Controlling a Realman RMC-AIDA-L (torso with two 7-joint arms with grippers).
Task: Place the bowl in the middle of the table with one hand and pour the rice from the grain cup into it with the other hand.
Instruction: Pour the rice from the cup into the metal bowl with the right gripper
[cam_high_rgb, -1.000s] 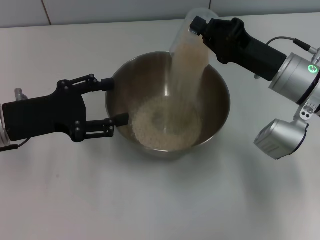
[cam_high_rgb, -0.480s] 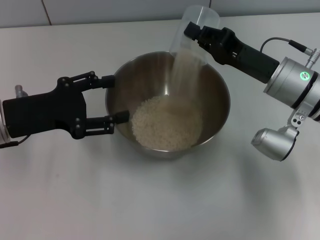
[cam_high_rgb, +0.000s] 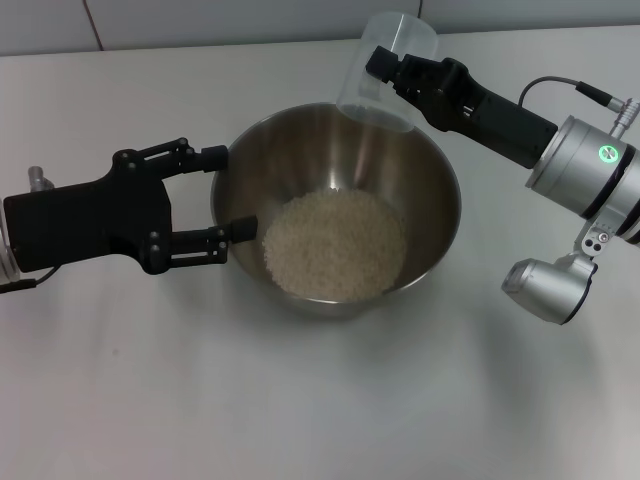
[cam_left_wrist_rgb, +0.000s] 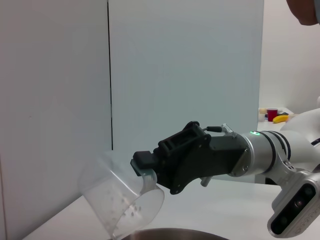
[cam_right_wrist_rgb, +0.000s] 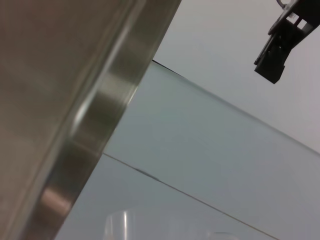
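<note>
Head view shows you the right gripper (cam_high_rgb: 385, 68) clamping the tipped grain cup (cam_high_rgb: 385, 70) at the bowl's (cam_high_rgb: 432, 180) one o'clock; left gripper (cam_high_rgb: 228, 193) spread around its nine o'clock rim, rice (cam_high_rgb: 333, 243) inside.

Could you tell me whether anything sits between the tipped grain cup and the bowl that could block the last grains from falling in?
Nothing visible does. The right claw holds the grain cup tilted above the bowl's far rim, with only open air beneath its mouth. The rice lies in the bowl, and the left claw is at the bowl's left rim.
</note>
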